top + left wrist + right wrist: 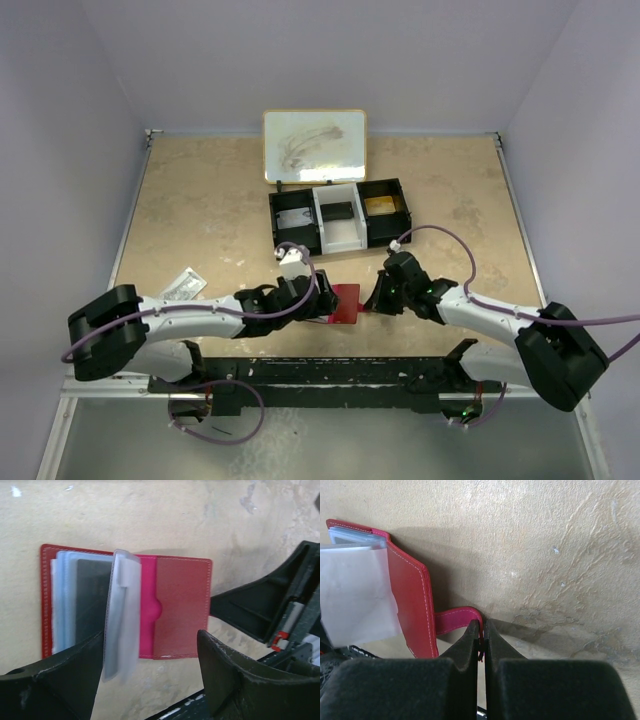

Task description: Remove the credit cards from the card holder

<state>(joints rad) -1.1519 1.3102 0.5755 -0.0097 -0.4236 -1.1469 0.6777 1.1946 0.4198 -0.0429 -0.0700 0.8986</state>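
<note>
The red card holder (345, 303) lies open on the table between my two grippers. In the left wrist view the card holder (182, 605) shows its pink lining and pale plastic sleeves (122, 615), one standing upright, with a dark card (92, 595) in the stack at the left. My left gripper (150, 647) is open, its fingers straddling the near edge of the holder; in the top view the left gripper (318, 298) is at the holder's left side. My right gripper (483, 626) is shut on the holder's red side tab (455, 617); from above the right gripper (375, 297) is at the holder's right.
A long black three-compartment tray (338, 186) with a white middle stands behind the holder, with cards in it. A small whiteboard (314, 145) leans at the back wall. A clear packet (183, 285) lies at the left. The right arm's finger (260, 607) shows in the left wrist view.
</note>
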